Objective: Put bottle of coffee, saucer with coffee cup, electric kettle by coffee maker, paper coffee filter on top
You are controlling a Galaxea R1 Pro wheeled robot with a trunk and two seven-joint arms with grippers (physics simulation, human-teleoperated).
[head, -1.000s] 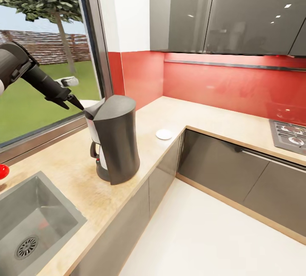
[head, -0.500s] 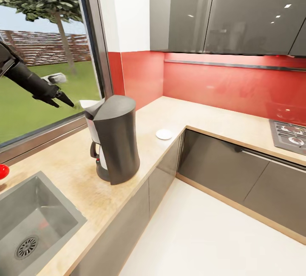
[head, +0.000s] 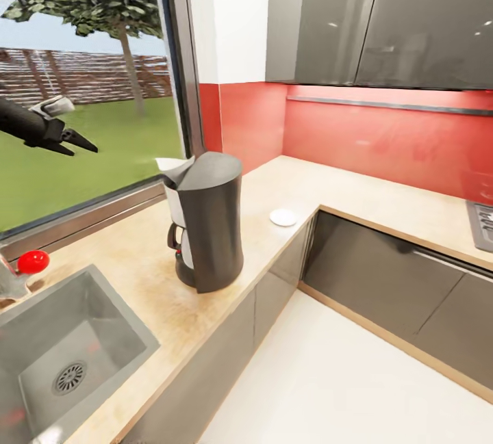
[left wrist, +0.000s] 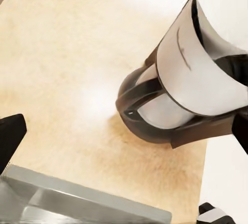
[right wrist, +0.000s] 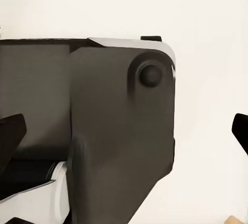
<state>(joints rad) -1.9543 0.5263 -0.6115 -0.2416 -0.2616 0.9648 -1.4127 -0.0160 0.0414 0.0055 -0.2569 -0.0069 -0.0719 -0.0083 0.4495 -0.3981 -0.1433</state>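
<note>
The left hand point(head: 72, 143) has drawn back from the coffee maker point(head: 209, 228), fingers apart and empty. The paper coffee filter point(head: 175, 168) now rests on its top, so that step looks done; the saucer point(head: 283, 217) waits nearby on the surface point(head: 137, 273).

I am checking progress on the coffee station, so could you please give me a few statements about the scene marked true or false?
1. The paper coffee filter rests on top of the coffee maker. True.
2. The left gripper grips the filter. False: it is open, empty and clear of the coffee maker, in front of the window.
3. The saucer lies on the kitchen countertop beyond the coffee maker, apart from it. True.
4. A coffee cup sits on the saucer. False: the saucer is bare.
5. The coffee maker stands inside the sink. False: it stands on the countertop beside it.
</note>
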